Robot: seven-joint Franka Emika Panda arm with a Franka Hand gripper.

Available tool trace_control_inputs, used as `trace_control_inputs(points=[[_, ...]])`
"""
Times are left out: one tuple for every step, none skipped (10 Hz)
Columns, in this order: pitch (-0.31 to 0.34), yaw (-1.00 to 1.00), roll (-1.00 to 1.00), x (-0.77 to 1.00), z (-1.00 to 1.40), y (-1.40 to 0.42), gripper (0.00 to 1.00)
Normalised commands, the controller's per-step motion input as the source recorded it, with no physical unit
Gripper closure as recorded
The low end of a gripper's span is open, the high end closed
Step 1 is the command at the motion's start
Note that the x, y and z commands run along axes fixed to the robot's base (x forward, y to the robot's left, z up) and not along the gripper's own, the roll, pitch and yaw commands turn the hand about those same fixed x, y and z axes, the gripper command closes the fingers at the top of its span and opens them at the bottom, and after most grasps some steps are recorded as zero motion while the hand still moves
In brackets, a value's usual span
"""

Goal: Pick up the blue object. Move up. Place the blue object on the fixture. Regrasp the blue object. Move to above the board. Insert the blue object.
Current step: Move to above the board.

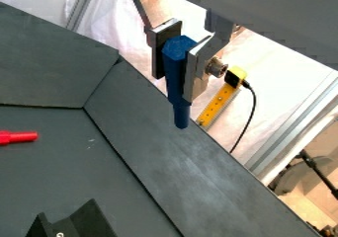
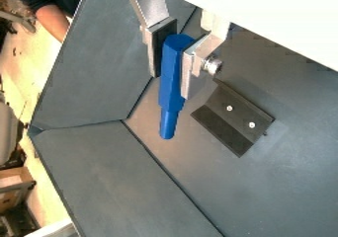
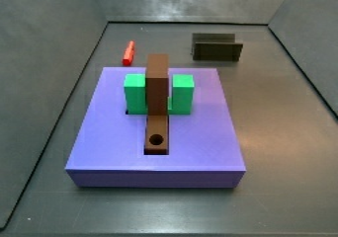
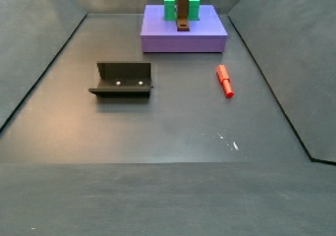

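Note:
In both wrist views my gripper (image 1: 181, 67) (image 2: 177, 59) is shut on the blue object (image 1: 175, 83) (image 2: 171, 98), a short blue peg. The peg hangs lengthwise out of the jaws, with its thinner tip pointing down, well clear of the floor. The fixture (image 2: 234, 118) (image 1: 73, 224) lies on the dark floor below and to one side of the peg. The side views show the fixture (image 3: 218, 48) (image 4: 122, 79) and the brown board (image 3: 157, 103) (image 4: 184, 11) with its round hole. Neither the gripper nor the peg appears in them.
The board runs through a green block (image 3: 134, 93) (image 4: 172, 4) on a purple base (image 3: 199, 147) (image 4: 184, 38). A red peg (image 3: 129, 52) (image 4: 225, 80) (image 1: 16, 137) lies on the floor beside the base. Sloped dark walls (image 3: 297, 63) ring the floor.

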Motion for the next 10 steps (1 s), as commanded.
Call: trace_control_inputs(points=[[0.102,-0.15,-1.0,-0.96,0.29,-1.4,1.0],[0.102,-0.14,-1.0,-0.97,0.27,-1.4,1.0],[0.081,-0.13,-1.0,-1.05,0.3,-1.4,1.0],[0.091,-0.12,-1.0,-1.07,0.26,-1.4,1.0],[0.095,-0.12,-1.0,-1.06,0.28,-1.4,1.0],[0.097,-0.11,-1.0,-1.09,0.28,-1.4,1.0],[0.097,-0.1,-1.0,-0.46,0.1,-0.55,1.0],[0.099,-0.09,-1.0,-0.18,0.02,-0.17,1.0],[0.109,-0.08,-1.0,-0.06,0.0,-0.05,1.0],[0.065,-0.06,-0.9,-0.08,0.02,-0.05,1.0]])
